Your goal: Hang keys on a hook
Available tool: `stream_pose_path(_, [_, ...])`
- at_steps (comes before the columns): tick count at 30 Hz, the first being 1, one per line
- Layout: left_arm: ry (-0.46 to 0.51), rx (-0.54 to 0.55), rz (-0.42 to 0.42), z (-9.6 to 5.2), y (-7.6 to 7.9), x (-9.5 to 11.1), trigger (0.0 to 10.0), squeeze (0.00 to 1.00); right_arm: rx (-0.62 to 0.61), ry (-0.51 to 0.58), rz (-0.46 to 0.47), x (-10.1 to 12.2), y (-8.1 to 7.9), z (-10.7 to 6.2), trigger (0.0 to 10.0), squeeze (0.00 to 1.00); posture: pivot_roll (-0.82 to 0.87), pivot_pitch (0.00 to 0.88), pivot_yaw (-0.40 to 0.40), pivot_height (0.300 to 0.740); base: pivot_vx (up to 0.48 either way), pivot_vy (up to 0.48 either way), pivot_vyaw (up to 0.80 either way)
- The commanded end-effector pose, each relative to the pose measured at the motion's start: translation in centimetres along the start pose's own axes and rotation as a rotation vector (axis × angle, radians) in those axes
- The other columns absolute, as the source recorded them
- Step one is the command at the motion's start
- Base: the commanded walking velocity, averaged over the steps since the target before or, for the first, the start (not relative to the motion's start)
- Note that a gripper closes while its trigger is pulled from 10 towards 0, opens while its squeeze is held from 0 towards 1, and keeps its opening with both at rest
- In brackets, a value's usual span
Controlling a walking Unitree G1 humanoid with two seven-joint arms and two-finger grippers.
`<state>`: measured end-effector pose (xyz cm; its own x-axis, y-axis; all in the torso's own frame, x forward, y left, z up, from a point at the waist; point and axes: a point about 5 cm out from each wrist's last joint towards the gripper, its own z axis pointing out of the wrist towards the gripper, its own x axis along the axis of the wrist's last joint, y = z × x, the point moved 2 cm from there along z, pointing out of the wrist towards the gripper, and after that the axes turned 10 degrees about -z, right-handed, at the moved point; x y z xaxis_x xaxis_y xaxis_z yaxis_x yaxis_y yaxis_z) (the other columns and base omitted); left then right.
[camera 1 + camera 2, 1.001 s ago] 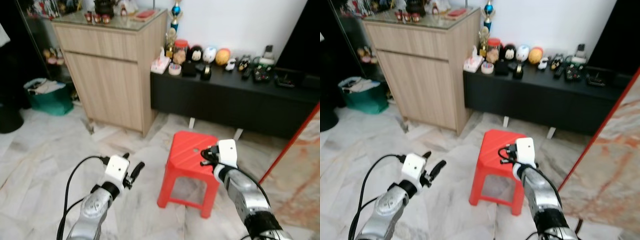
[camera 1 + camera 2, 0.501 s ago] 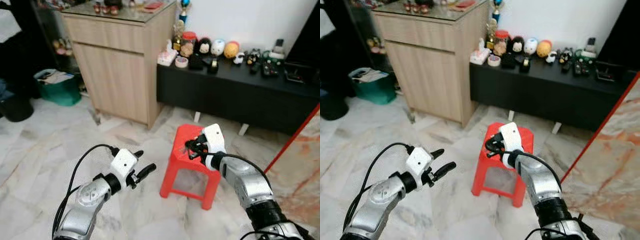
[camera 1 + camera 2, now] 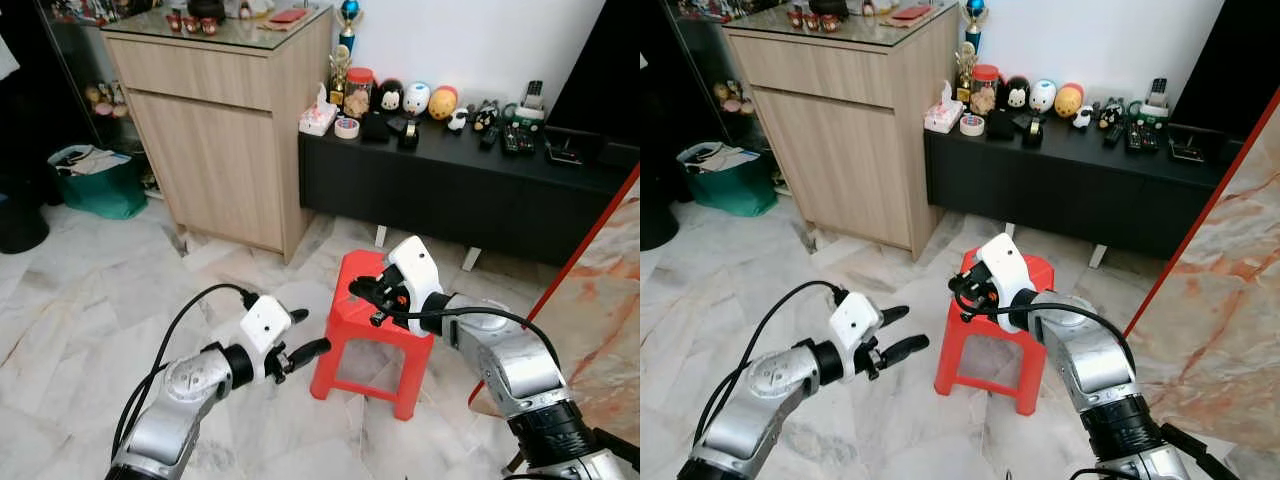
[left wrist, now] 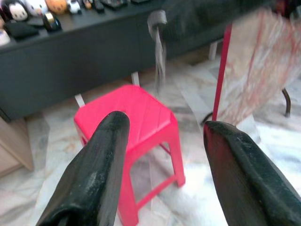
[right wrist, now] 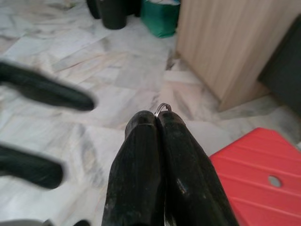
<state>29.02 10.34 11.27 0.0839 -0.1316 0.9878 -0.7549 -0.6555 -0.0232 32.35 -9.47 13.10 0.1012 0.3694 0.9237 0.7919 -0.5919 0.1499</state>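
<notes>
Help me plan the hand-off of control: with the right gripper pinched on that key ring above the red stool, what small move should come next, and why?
Probably keep the right gripper shut and turn to look for a hook. Its fingers pinch a thin key ring at the tips, above the red stool. I can't spot a hook near the wooden cabinet or black sideboard. The left gripper hangs open and empty.

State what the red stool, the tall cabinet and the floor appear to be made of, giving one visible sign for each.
Red stool: likely moulded plastic; uniform glossy red, ribbed seat.
Tall cabinet: wood or wood-look laminate; pale grain, with what seems a glass top.
Floor: polished marble-look tile; grey veins, sheen.
</notes>
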Motion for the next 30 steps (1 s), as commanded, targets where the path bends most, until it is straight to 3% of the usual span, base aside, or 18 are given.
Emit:
stream_pose_path(1, [0.028,0.034,0.002,0.3,-0.5,0.7,10.0,0.0,0.024,-0.013,-0.006,0.2,-0.3,-0.2,10.0,0.0,0.06,0.0,-0.081,0.74,0.0,0.0,0.0])
stream_pose_path(7, [0.075,0.059,-0.037,0.7,-0.8,1.5,10.0,0.0,0.042,-0.052,-0.006,0.1,-0.6,-0.3,10.0,0.0,0.06,0.0,-0.084,0.74,0.0,0.0,0.0])
stream_pose_path(13, [0.079,0.057,-0.051,1.0,-0.6,1.5,10.0,0.0,-0.011,-0.131,0.04,-1.7,-0.3,-0.6,10.0,0.0,0.05,0.0,-0.084,0.74,0.0,0.0,0.0])
stream_pose_path(16, [0.085,0.09,-0.06,0.9,-0.9,1.4,10.0,0.0,-0.113,-0.198,-0.136,-2.4,1.1,-1.0,10.0,0.0,0.04,0.0,-0.08,0.74,0.0,0.0,0.0])
stream_pose_path(17, [0.085,0.129,-0.058,0.7,-1.5,1.2,10.0,0.0,-0.266,-0.276,-0.307,-3.2,3.3,-1.4,10.0,0.0,0.02,0.0,-0.081,0.74,0.0,0.0,0.0])
stream_pose_path(18, [0.084,0.139,-0.058,0.7,-1.6,1.1,10.0,0.0,-0.311,-0.299,-0.351,-3.5,4.0,-1.6,10.0,0.0,0.02,0.0,-0.081,0.74,0.0,0.0,0.0])
stream_pose_path(19, [0.083,0.154,-0.059,0.6,-1.8,1.0,10.0,0.0,-0.371,-0.296,-0.265,-4.0,4.7,-1.8,10.0,0.0,0.02,0.0,-0.082,0.74,0.0,0.0,0.0])
stream_pose_path(20, [0.081,0.17,-0.058,0.6,-2.0,0.9,10.0,0.0,-0.423,-0.27,-0.116,-4.7,5.2,-1.8,10.0,0.0,0.02,0.0,-0.082,0.74,0.0,0.0,0.0])
stream_pose_path(21, [0.079,0.19,-0.056,0.6,-2.2,0.7,10.0,0.0,-0.469,-0.31,0.032,-7.3,5.2,-1.9,10.0,0.0,0.03,0.0,-0.085,0.74,0.0,0.0,0.0])
stream_pose_path(22, [0.079,0.19,-0.056,0.6,-2.2,0.7,10.0,0.0,-0.469,-0.31,0.032,-7.3,5.2,-1.9,10.0,0.0,0.03,0.0,-0.085,0.74,0.0,0.0,0.0])
stream_pose_path(24, [0.08,0.198,-0.056,0.6,-2.1,0.6,10.0,0.0,-0.461,-0.544,-0.224,-11.3,4.5,-2.7,10.0,0.0,0.04,0.0,-0.09,0.74,0.0,0.0,0.0])
stream_pose_path(25, [0.081,0.198,-0.058,0.6,-2.1,0.6,10.0,0.0,-0.444,-0.597,-0.283,-12.4,4.2,-3.0,10.0,0.0,0.04,0.0,-0.091,0.74,0.0,0.0,0.0])
stream_pose_path(26, [0.081,0.198,-0.058,0.6,-2.1,0.6,10.0,0.0,-0.444,-0.597,-0.283,-12.4,4.2,-3.0,10.0,0.0,0.04,0.0,-0.091,0.74,0.0,0.0,0.0])
stream_pose_path(27, [0.082,0.2,-0.058,0.6,-2.1,0.6,10.0,0.0,-0.447,-0.585,-0.133,-13.6,3.3,-3.0,10.0,0.0,0.04,0.0,-0.091,0.74,0.0,0.0,0.0])
stream_pose_path(28, [0.083,0.202,-0.06,0.5,-2.1,0.6,10.0,0.0,-0.462,-0.536,0.108,-14.7,2.3,-2.7,10.0,0.0,0.05,0.0,-0.09,0.74,0.0,0.0,0.0])
stream_pose_path(29, [0.081,0.205,-0.059,0.4,-2.1,0.6,10.0,0.0,-0.468,-0.494,0.279,-15.4,1.4,-2.5,10.0,0.0,0.05,0.0,-0.09,0.74,0.0,0.0,0.0])
stream_pose_path(30, [0.081,0.205,-0.059,0.4,-2.1,0.6,10.0,0.0,-0.468,-0.494,0.279,-15.4,1.4,-2.5,10.0,0.0,0.05,0.0,-0.09,0.74,0.0,0.0,0.0])
